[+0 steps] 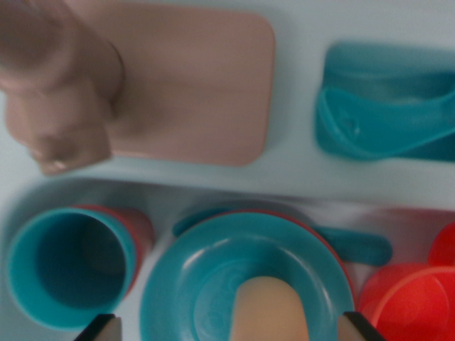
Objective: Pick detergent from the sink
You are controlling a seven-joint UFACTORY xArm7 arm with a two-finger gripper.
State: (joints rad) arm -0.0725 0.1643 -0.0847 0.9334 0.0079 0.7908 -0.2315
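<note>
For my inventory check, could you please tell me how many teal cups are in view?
1. The teal cup stands at the lower left, beside the teal plate. Others may be hidden beyond the frame.

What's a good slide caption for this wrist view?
Wrist view: open jaws above a teal plate holding a tan object, teal cup alongside.

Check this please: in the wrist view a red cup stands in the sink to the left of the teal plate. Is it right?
Not quite. The wrist view shows the cup left of the teal plate is teal, not red; only a bit of red shows behind it. The rest is right.
</note>
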